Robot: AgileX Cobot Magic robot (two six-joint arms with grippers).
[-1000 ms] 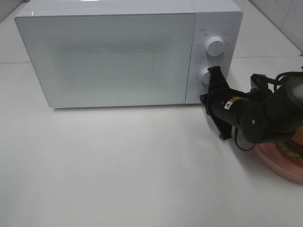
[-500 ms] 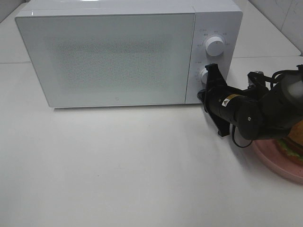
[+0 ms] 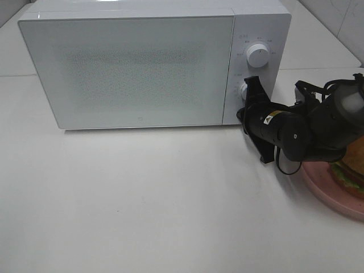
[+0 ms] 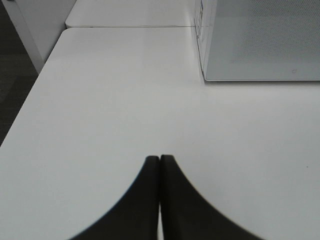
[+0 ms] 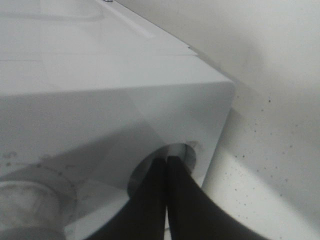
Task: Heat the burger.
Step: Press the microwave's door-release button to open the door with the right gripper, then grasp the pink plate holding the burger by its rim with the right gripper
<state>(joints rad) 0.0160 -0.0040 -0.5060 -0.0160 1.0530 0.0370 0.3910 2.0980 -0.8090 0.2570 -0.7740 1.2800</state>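
Right pincer (image 5: 166, 160) advanced onto knob (image 3: 243, 90), label (image 3: 267, 120) illegible

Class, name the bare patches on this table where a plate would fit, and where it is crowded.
Bare: the wide stretch of table in front of the microwave, down to the near edge, and the strip left of it. Crowded: the right side, with the right hand at the lower knob, and the plate with the burger.
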